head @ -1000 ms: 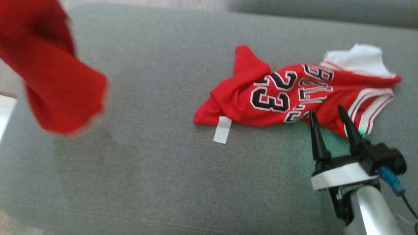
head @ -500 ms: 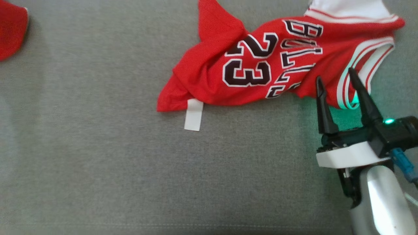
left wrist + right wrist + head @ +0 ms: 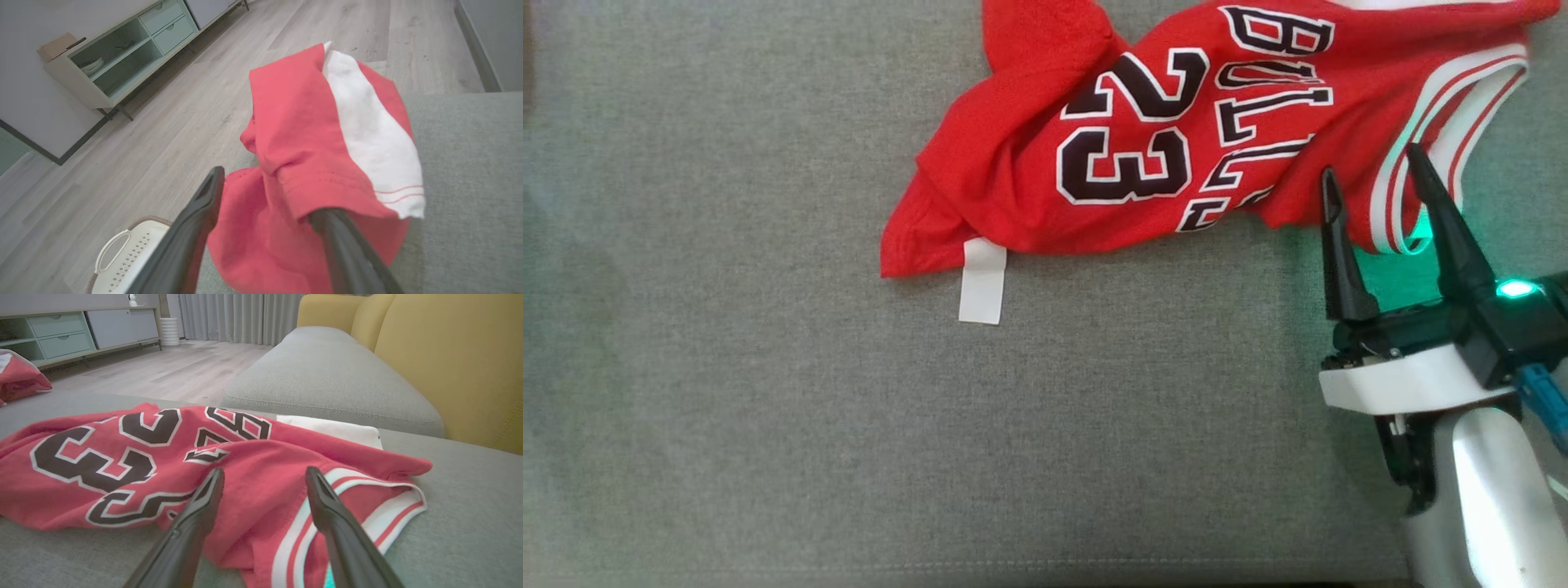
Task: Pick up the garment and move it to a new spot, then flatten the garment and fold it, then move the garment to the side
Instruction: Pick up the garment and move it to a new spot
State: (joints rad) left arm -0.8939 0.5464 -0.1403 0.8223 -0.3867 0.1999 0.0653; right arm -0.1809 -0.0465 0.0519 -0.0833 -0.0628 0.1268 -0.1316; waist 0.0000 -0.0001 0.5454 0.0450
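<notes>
Red jersey (image 3: 1143, 139), 23, on sofa (image 3: 768, 408); right gripper (image 3: 1373, 161) open, empty; left gripper (image 3: 269, 192) open, cloth (image 3: 302, 134) draped over 1 finger.

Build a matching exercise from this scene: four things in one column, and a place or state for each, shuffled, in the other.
Things:
1. jersey
2. white tag
3. right gripper
4. basket

Places or states:
A. open, at the striped trim
B. white, perforated, with a handle
C. crumpled, number 23 showing
D. flat on the grey cushion, just below the red hem

Pairs: 1-C, 2-D, 3-A, 4-B
</notes>
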